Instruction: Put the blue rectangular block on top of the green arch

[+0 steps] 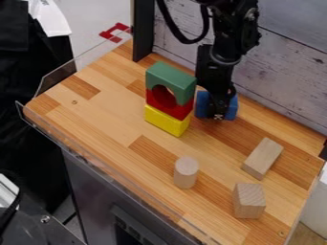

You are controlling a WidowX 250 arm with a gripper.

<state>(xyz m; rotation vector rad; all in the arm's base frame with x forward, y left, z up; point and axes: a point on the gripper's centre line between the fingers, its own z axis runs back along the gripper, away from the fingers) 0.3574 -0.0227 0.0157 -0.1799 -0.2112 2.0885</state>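
Because the blue block [202,105] sits at the gripper [219,112], just beside the stack topped by the green arch [171,75], a low sideways swing could knock that stack over. The block's long axis seems to run left to right across the view; whether it is gripped, I cannot tell.
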